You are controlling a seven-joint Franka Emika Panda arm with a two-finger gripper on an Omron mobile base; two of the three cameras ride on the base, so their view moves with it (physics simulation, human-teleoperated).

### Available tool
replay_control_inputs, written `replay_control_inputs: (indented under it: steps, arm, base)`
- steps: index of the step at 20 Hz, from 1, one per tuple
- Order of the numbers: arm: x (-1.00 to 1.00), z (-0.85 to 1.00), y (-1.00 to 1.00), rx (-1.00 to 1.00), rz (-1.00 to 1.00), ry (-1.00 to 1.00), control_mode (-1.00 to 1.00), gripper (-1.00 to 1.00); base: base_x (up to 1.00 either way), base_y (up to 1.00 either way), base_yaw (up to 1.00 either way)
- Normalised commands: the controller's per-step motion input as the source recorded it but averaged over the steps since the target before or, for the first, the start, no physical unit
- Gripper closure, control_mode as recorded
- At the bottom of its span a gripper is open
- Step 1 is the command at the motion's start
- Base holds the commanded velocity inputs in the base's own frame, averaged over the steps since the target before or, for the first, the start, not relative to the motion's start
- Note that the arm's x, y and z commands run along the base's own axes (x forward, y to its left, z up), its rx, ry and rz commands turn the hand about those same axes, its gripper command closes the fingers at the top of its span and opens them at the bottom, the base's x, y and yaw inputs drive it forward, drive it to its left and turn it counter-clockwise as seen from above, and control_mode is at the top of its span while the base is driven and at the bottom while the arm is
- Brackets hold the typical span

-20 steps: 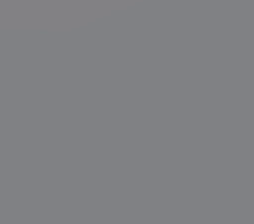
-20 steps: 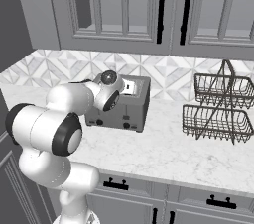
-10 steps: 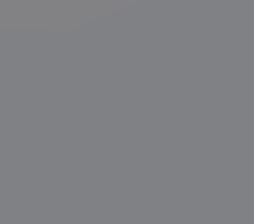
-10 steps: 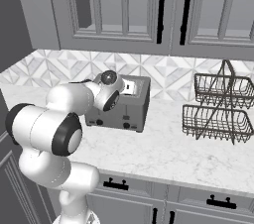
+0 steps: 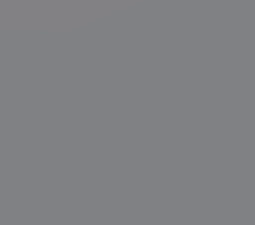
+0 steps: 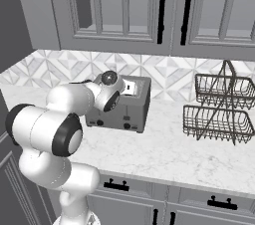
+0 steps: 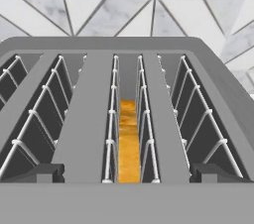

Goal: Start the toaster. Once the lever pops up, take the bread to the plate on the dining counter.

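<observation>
The grey toaster (image 6: 122, 107) stands on the white counter against the tiled wall. In the hand view I look down on the toaster's top (image 7: 127, 49) with its wire-lined slots. The bread (image 7: 129, 143) sits deep in the middle slot, its top edge golden orange. My gripper (image 7: 128, 173) hovers just over that slot, open, with one dark fingertip (image 7: 39, 172) at each side and nothing between them. In the right base view the white arm (image 6: 74, 104) bends over the toaster's left end. The plate and the dining counter are out of view.
A two-tier wire basket (image 6: 219, 104) stands on the counter (image 6: 164, 154) to the toaster's right. Grey wall cabinets (image 6: 149, 10) with dark handles hang above, and drawers (image 6: 164, 196) run below the counter edge.
</observation>
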Motion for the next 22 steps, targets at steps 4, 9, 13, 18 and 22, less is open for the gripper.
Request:
replay_control_inputs:
  steps: [4, 9, 13, 18, 22]
  arm:
    - [0.00, 0.00, 0.00, 0.00, 0.00, 0.00, -1.00, -1.00]
    - [0.00, 0.00, 0.00, 0.00, 0.00, 0.00, -1.00, -1.00]
    - [0.00, 0.00, 0.00, 0.00, 0.00, 0.00, -1.00, -1.00]
    - [0.00, 0.00, 0.00, 0.00, 0.00, 0.00, -1.00, -1.00]
    - [0.00, 0.00, 0.00, 0.00, 0.00, 0.00, -1.00, -1.00]
  base:
    - [0.00, 0.00, 0.00]
    - [0.00, 0.00, 0.00]
    - [0.00, 0.00, 0.00]
    - [0.00, 0.00, 0.00]
    - [0.00, 0.00, 0.00]
